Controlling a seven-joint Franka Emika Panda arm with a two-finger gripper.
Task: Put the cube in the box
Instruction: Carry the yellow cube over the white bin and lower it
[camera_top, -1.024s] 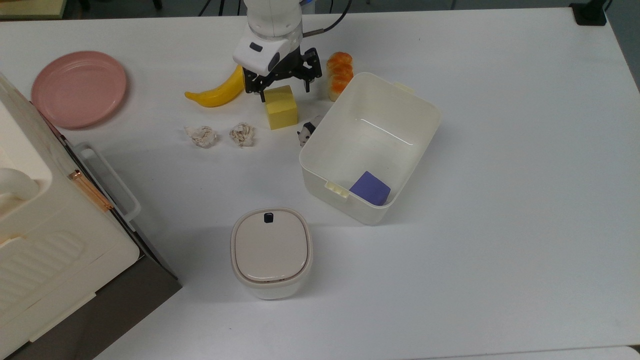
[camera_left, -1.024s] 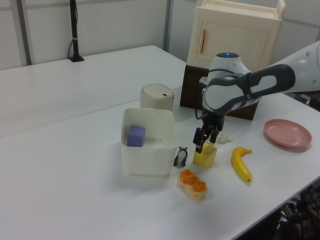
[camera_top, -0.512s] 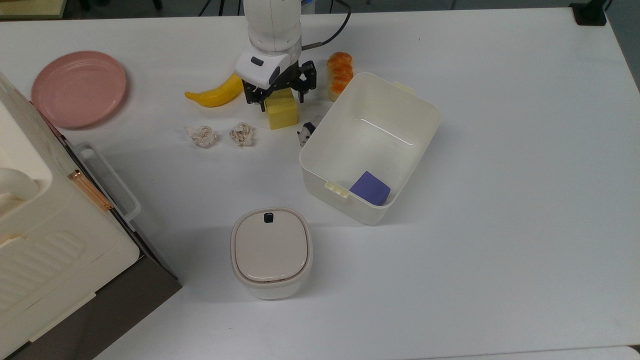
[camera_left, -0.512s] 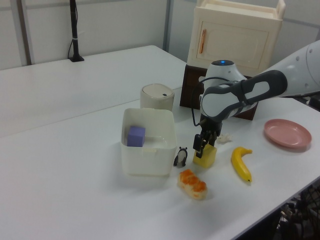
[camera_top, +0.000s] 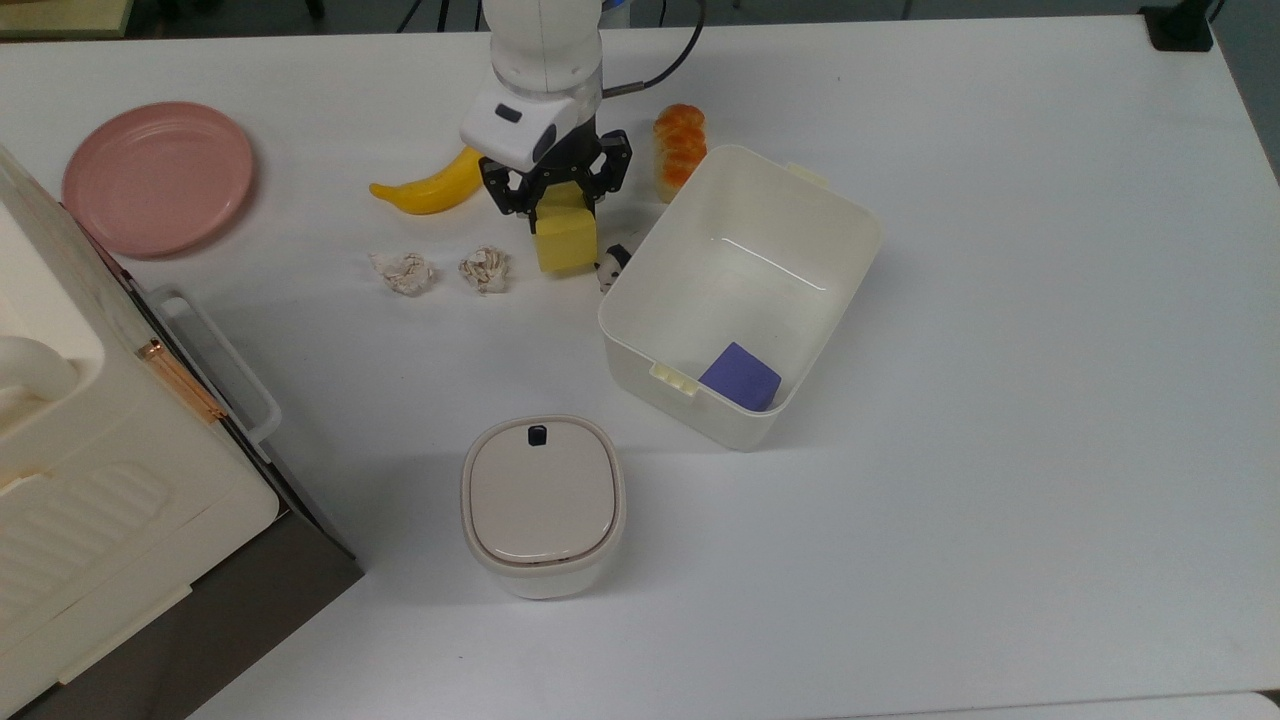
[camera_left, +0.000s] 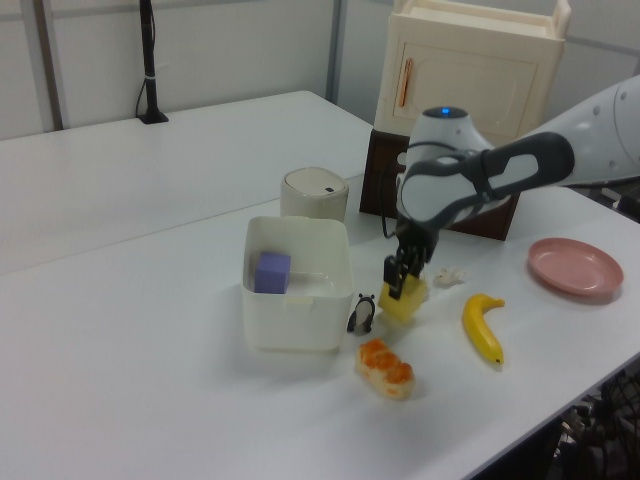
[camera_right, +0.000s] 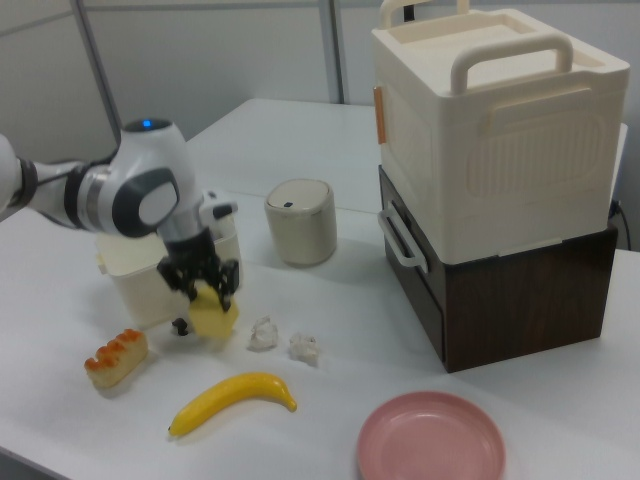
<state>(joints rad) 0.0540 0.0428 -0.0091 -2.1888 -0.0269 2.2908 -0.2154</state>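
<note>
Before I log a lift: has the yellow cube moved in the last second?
Yes. In the top view the cube, gripped by the end effector, has shifted toward the panda figure; the left view shows it tilted off the table.

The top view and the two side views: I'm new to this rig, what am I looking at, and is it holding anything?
It is one white robot arm with a two-finger gripper. One camera looks down from above; two look across the table from opposite sides. The gripper is shut on the yellow cube, which in the left view looks lifted and tilted. The white box beside it holds a purple cube. Around lie a banana, a pink plate, two paper wads and a lidded container.
</note>
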